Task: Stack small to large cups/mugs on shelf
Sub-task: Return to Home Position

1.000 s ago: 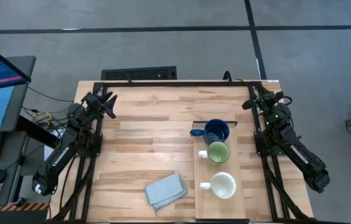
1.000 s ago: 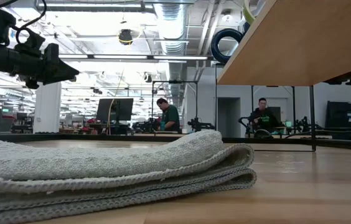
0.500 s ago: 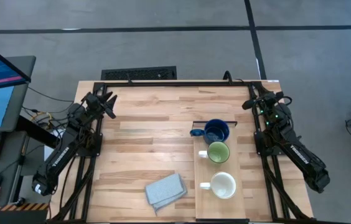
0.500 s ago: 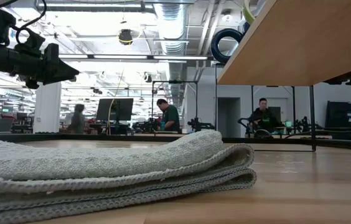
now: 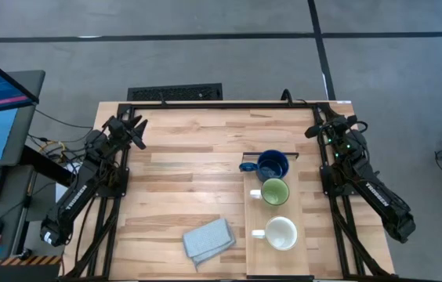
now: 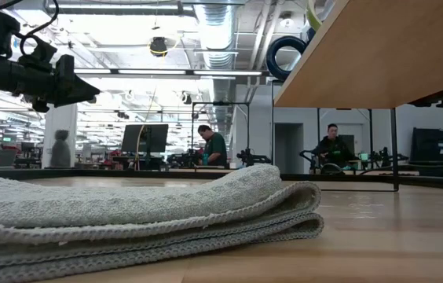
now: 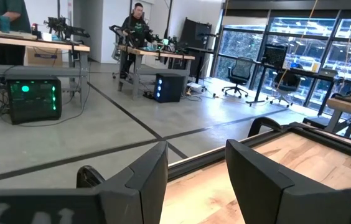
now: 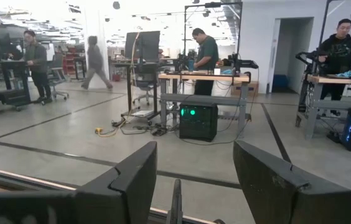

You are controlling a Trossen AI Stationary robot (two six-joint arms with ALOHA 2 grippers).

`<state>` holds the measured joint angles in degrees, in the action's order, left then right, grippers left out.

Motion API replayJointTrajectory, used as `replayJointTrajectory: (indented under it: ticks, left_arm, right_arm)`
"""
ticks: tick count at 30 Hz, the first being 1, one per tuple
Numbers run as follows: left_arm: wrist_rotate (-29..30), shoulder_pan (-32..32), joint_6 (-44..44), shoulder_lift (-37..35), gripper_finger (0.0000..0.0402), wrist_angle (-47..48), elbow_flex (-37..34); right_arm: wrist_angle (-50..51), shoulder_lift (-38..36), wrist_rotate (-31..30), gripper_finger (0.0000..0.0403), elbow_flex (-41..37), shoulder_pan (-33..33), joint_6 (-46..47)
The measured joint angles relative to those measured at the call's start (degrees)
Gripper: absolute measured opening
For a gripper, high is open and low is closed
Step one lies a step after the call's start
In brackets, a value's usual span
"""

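Three mugs stand upright in a row on the light-wood shelf (image 5: 303, 254) at the table's right: a dark blue mug (image 5: 272, 165) farthest, a light green mug (image 5: 274, 192) in the middle, a white mug (image 5: 280, 233) nearest. My left gripper (image 5: 136, 129) is open and empty over the far left corner; its fingers show in the left wrist view (image 7: 195, 171). My right gripper (image 5: 315, 127) is open and empty over the far right corner; it also shows in the right wrist view (image 8: 194, 171). Both are far from the mugs.
A folded grey-blue cloth (image 5: 208, 240) lies on the tabletop near the front edge, left of the shelf; it fills the low view's foreground (image 6: 135, 212). The shelf's underside shows above it (image 6: 378, 55). People move in the room beyond the table.
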<state>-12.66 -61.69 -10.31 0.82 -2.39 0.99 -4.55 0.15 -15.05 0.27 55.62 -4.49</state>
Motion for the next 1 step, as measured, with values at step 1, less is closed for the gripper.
replayJointTrajectory:
  ticks: [1]
  left_arm:
    - [0.02, 0.02, -0.02, 0.0, 0.0153, 0.0, 0.0]
  right_arm:
    - [0.0, 0.01, -0.02, 0.0235, 0.0, 0.0, 0.0]
